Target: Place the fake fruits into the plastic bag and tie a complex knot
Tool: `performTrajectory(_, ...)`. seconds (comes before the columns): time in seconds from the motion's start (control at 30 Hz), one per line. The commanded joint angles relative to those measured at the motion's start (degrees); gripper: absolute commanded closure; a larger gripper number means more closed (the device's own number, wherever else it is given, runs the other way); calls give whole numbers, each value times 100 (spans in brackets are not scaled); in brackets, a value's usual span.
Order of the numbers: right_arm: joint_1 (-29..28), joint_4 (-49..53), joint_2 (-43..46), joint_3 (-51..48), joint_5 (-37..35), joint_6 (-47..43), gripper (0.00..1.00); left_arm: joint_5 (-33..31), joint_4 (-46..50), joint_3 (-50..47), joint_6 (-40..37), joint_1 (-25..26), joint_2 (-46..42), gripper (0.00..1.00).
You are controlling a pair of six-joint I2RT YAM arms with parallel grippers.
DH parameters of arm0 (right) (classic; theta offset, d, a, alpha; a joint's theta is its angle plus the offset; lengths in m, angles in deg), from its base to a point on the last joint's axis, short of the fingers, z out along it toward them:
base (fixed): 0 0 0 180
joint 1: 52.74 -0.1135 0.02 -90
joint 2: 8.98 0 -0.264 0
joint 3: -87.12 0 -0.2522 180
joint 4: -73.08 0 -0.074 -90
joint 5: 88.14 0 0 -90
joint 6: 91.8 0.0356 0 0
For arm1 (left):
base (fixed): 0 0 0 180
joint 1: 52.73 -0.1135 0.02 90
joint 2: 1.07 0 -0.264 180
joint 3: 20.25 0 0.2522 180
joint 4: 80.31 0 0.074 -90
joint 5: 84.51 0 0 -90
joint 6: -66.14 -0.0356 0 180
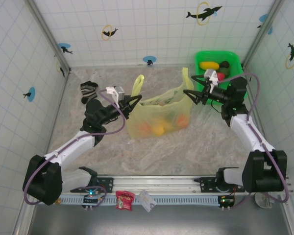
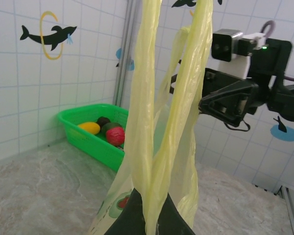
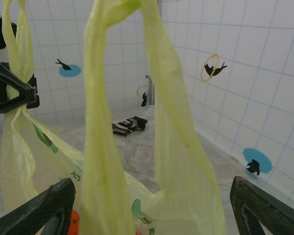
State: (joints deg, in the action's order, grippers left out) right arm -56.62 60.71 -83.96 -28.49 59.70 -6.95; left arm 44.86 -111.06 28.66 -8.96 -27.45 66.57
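Over on the left, a black-and-white striped sock (image 1: 88, 91) is lying crumpled on the marbled grey tabletop (image 1: 186, 152), close to the back wall. Just beside it, the left arm is reaching from its base at the near-left corner diagonally up and to the right, with its wrist pointing toward the middle of the table. The left gripper (image 1: 136, 100) is pressing its jaws together on one handle loop (image 2: 137, 122) of the thin, crinkly, translucent pale-yellow plastic bag (image 1: 159, 115). In the left wrist view the doubled strip is rising straight up from between the dark fingers (image 2: 127, 220).

The plastic bag is sitting in the middle of the table between the two grippers. Its mouth is gaping, and glossy orange and yellow fake fruits (image 1: 159, 129) are showing through its skin. A small red packet (image 1: 123, 199) is lying on the near rail below it.

Further right, the bag's other handle loop (image 3: 171, 122) is standing up between the fingers of the right gripper (image 1: 190, 87), whose jaws are standing wide apart on either side and not closing on it. The right arm is rising from its base at the near-right corner along the right edge, its forearm angling inward and its wrist pointing left at the bag. Behind that wrist, a bright green rectangular plastic tub (image 1: 200, 58) is sitting in the back-right corner, holding a yellow fruit (image 1: 208, 64), a dark brown fruit (image 1: 224, 64) and a red fruit (image 2: 115, 136).
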Motion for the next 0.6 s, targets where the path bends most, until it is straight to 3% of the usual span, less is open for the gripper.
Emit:
performTrajectory(0.0, 50, -134, -463, 471, 708, 303, 14, 376, -389, -1, 5, -38, 123, 100)
performTrajectory(0.13, -39, -898, -1045, 644, 842, 1033, 13, 570, -441, 137, 290, -36, 266, 100)
performTrajectory(0.33, -437, -986, -1507, 761, 991, 1250, 18, 718, -383, 311, 308, -39, 451, 100)
performTrajectory(0.43, -452, -1667, -1651, 755, 1019, 1823, 30, 760, -385, 376, 343, -32, 530, 100)
performTrajectory(0.57, -591, -2170, -1808, 939, 968, 2168, 63, 772, -280, 518, 332, -40, 593, 100)
